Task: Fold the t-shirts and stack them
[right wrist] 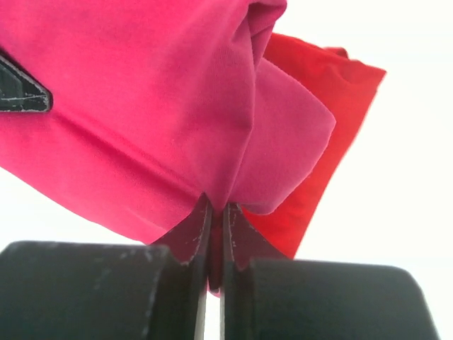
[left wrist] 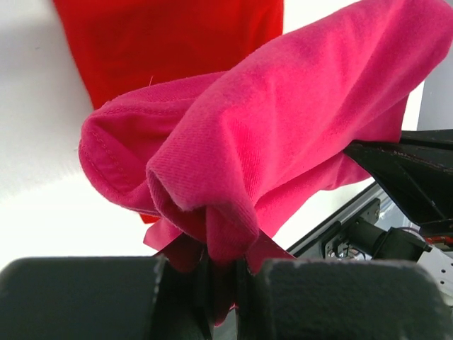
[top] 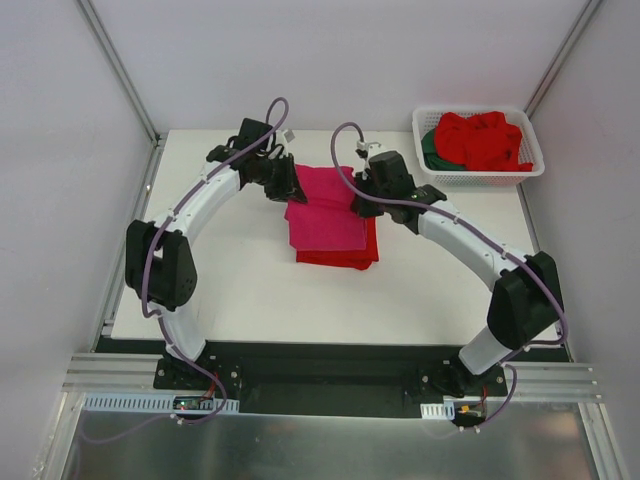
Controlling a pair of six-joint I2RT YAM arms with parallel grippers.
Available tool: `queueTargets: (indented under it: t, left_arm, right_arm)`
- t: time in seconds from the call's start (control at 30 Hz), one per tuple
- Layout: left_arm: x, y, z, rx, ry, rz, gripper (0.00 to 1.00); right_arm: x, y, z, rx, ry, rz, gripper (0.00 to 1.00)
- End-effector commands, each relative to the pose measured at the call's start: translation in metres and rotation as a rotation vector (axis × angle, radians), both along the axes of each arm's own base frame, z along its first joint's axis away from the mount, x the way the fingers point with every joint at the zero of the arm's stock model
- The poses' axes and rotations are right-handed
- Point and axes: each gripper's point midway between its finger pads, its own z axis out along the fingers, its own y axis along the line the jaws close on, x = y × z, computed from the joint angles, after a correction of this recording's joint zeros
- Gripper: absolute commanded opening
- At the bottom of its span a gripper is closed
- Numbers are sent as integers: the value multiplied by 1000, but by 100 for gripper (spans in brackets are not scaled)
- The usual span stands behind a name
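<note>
Fabric of magenta t-shirt [top: 325, 215] is clamped in left tool [left wrist: 224, 269] and right tool [right wrist: 216, 237], over red t-shirt [top: 340, 258].

The white table [top: 230, 290] carries two loads; just past its centre toward 12 o'clock a folded red t-shirt [top: 350, 258] lies flat on the top, mostly covered by a magenta-pink t-shirt [top: 325, 215], with red showing only along the 6 and 3 o'clock edges; at the 2 o'clock corner, well apart, stands a white slotted basket [top: 480, 177], holding crumpled red cloth [top: 485, 140] and a dark green piece [top: 432, 148].
</note>
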Motion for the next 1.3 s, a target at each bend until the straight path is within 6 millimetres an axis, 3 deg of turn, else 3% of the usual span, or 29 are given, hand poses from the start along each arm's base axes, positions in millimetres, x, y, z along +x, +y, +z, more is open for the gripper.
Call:
queueTargets:
  t: [0.0,0.17,0.4,0.87,1.27]
  left_arm:
    - [15,2,3,52,-45,22,0]
    - [12,-15,-4,58,-35,-11,0]
    - [15,-16,-14,77,-26,-16,0]
    - [35,-12,-20,104,-49,-7,0]
    - [36,-5,-33,108,-16,0,0]
  right_arm:
    - [-4,-61,-9,-135,15,-117,1]
    - [-7,-77,-14,-144,25,-144,1]
    - [-6,-79,-28,-151,39,-141,1]
    - [19,-67,-42,-150,67,-117,1]
    - [23,-60,-59,-148,111,-97,1]
